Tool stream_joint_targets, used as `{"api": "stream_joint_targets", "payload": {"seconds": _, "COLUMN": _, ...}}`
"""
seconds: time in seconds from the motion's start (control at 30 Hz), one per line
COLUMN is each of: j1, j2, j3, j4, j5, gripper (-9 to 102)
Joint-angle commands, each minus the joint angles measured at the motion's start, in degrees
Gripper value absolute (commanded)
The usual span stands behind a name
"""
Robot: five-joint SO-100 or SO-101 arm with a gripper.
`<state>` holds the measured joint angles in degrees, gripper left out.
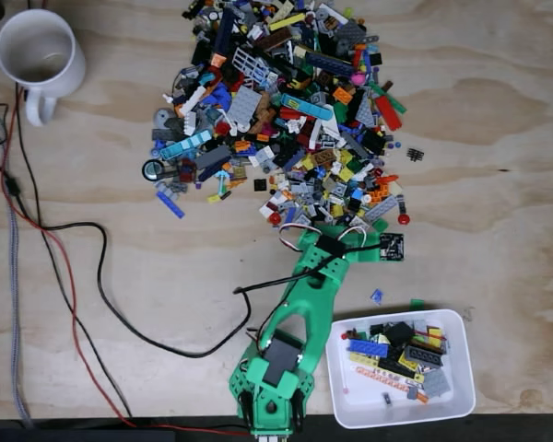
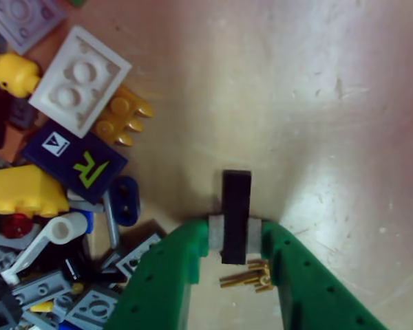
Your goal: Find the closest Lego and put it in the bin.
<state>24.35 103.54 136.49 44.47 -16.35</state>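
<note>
In the wrist view my green gripper [image 2: 235, 234] is shut on the Lego [image 2: 236, 213], a black plate seen edge-on between the grey pads [image 2: 215, 234]. In the fixed view the Lego [image 1: 393, 246] is hidden by the gripper at the lower right edge of the brick pile. The bin [image 1: 461, 368], a white tray holding several bricks, sits below it at the front right, just right of the arm's base. I cannot tell whether the Lego is off the table.
A big pile of mixed bricks [image 1: 286, 101] covers the upper middle of the wooden table and reaches the gripper's far side. A white mug [image 1: 37, 51] stands at the top left. Cables [image 1: 74, 276] run down the left. A gold piece [image 2: 246, 277] lies between the fingers.
</note>
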Motion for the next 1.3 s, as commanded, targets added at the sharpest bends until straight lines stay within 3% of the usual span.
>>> {"api": "stream_joint_targets", "payload": {"seconds": 0.0, "j1": 0.09, "j2": 0.26, "j3": 0.79, "j4": -1.05, "j5": -0.18, "gripper": 5}}
{"api": "stream_joint_targets", "payload": {"seconds": 0.17, "j1": 0.18, "j2": 0.70, "j3": -3.34, "j4": 2.46, "j5": -1.14, "gripper": 4}}
{"api": "stream_joint_targets", "payload": {"seconds": 0.6, "j1": 8.00, "j2": 10.20, "j3": -24.96, "j4": 25.66, "j5": -10.72, "gripper": 4}}
{"api": "stream_joint_targets", "payload": {"seconds": 0.97, "j1": 29.79, "j2": 19.42, "j3": -34.01, "j4": 39.20, "j5": -27.86, "gripper": 5}}
{"api": "stream_joint_targets", "payload": {"seconds": 1.27, "j1": 51.06, "j2": 22.76, "j3": -30.15, "j4": 43.15, "j5": -41.48, "gripper": 4}}
